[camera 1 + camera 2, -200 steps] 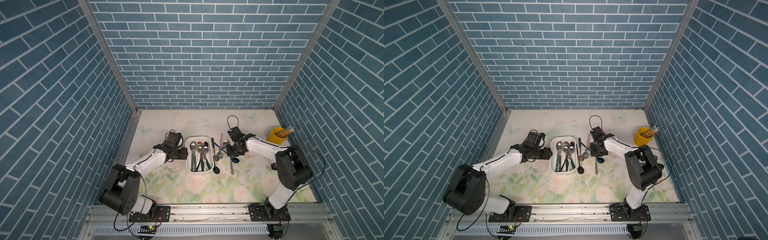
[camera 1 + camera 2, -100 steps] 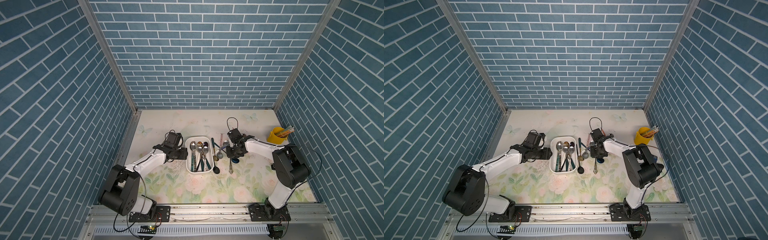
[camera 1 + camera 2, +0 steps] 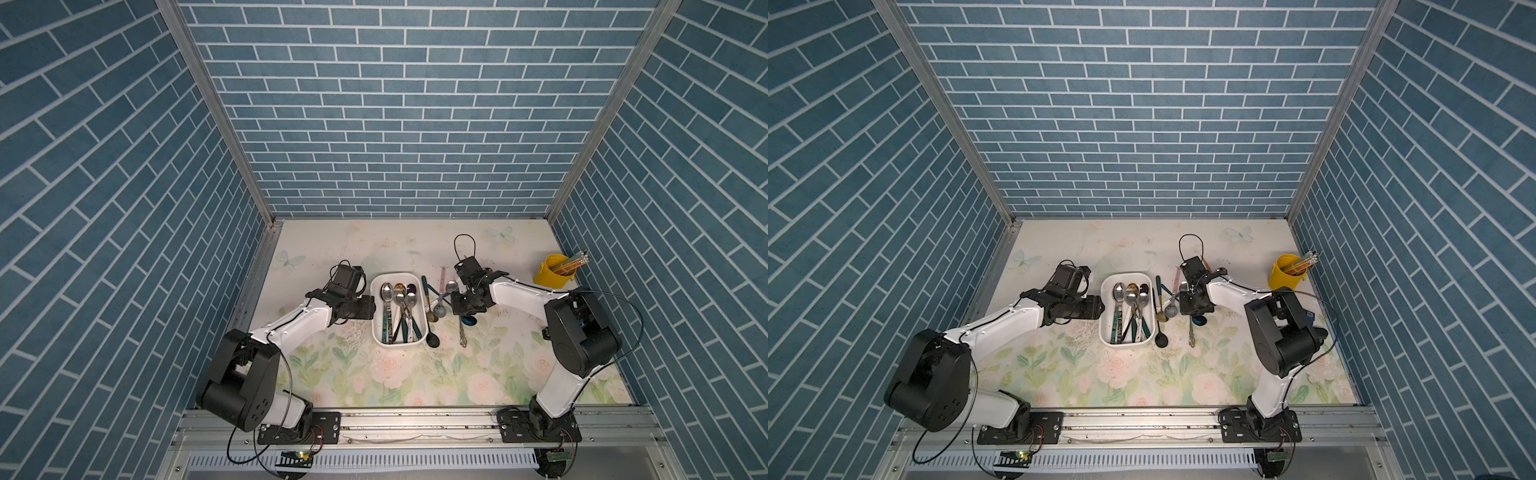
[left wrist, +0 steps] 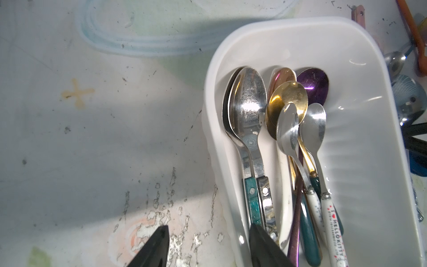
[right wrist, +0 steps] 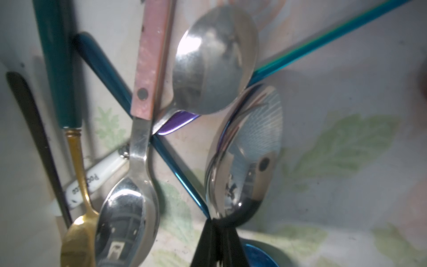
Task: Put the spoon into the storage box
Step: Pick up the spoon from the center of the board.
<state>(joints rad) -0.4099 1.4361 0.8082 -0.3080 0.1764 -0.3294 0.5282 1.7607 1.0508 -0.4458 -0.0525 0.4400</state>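
Note:
The storage box (image 3: 399, 277) (image 3: 1127, 276) (image 4: 358, 161) is a white tray lying mid-table with several spoons in it. My left gripper (image 3: 370, 309) (image 4: 208, 231) is open and straddles the box's left wall. One finger is outside the wall and the other is over the spoon handles inside. To the right of the box, my right gripper (image 3: 463, 311) (image 5: 219, 231) is shut on the neck of a silver spoon (image 5: 245, 150). That spoon's ornate handle (image 3: 462, 336) (image 3: 1191, 332) points toward the front edge, and the gripper hides its bowl in both top views.
Between the box and the right gripper lie loose spoons: a teal-handled one (image 3: 426, 291), a black one (image 3: 432, 340) and a pink-handled one (image 5: 147, 69). A blue spoon bowl (image 5: 258, 254) lies beside the right fingers. A yellow cup of pencils (image 3: 555, 272) stands far right. Tiled walls enclose three sides.
The right arm has shifted slightly over the loose spoons. The left arm and the box have not moved.

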